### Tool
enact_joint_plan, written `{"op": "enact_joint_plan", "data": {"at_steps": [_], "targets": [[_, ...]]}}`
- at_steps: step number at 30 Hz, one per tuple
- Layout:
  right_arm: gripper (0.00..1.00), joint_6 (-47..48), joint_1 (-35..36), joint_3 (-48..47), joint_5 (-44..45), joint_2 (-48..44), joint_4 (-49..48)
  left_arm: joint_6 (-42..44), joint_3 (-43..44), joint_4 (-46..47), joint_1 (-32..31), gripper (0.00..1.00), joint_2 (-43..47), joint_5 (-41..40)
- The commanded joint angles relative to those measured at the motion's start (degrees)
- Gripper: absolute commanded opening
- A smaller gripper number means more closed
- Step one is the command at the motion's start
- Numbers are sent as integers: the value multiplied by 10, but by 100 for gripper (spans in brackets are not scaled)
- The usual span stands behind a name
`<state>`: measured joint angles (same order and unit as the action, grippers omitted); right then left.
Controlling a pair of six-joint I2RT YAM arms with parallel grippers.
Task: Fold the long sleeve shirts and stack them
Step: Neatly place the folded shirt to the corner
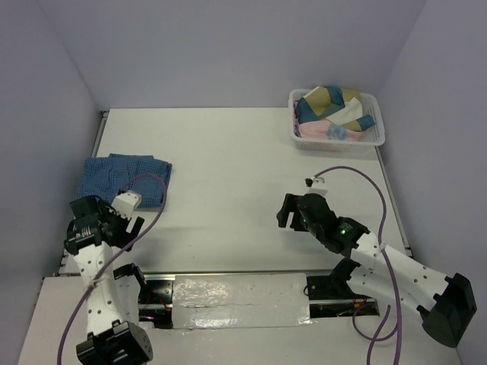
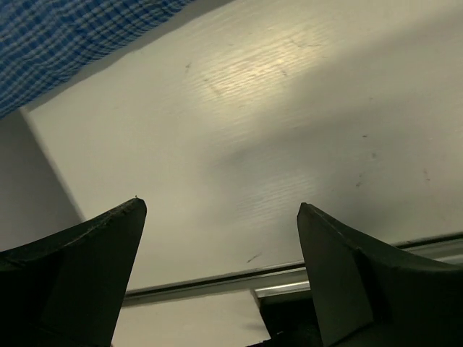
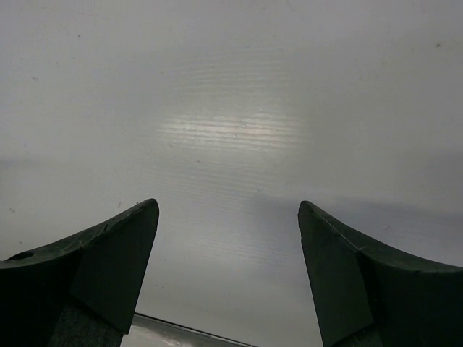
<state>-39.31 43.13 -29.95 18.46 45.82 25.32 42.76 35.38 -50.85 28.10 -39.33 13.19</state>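
Top view, shirt: the blue checked shirt [image 1: 122,180] is lying folded into a flat rectangle at the left edge of the table [image 1: 228,167]. A purple cable [image 1: 156,182] is looping in front of its near right corner.
Top view, left tool: the left tool [image 1: 90,215] is hanging just beside the shirt's near edge. Its fingers are blending into the dark wrist, so the gap is hard to make out from above.
Top view, right tool: the right tool [image 1: 293,213] is hovering over bare table right of centre, well apart from the shirt.
Top view, basket: a white basket [image 1: 378,131] is sitting at the far right corner, holding bundled cloth [image 1: 331,110] in teal, tan, white and pink. Which garments these are cannot be told.
Left wrist view, tool: the left tool [image 2: 217,210] is standing wide open and gripping nothing. Only the ends of its fingers [image 2: 94,267] are showing, the bottom edge cutting off the rest.
Left wrist view, shirt: a strip of the blue checked shirt [image 2: 65,43] is filling the upper left corner, cropped by the frame and apart from the fingers.
Left wrist view, table: bare table [image 2: 275,108] is lying under the tool, with a metal rail [image 2: 217,283] running between the fingers.
Right wrist view, tool: the right tool [image 3: 228,206] is also standing wide open and empty, its fingers [image 3: 94,275] being cropped at the bottom.
Right wrist view, table: white table [image 3: 231,94] with a patch of glare is showing, with a metal rail at the bottom left.
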Motion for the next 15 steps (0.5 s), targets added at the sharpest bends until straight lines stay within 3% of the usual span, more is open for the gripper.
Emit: {"op": "enact_joint_plan", "data": {"at_steps": [1,15], "targets": [[85,-31,-2,34,29,-48,3,-17,-10,51,3,99,39,-46],[85,-17,-2,124,0,-247,-53,15,-40,47,4,99,59,-13]]}}
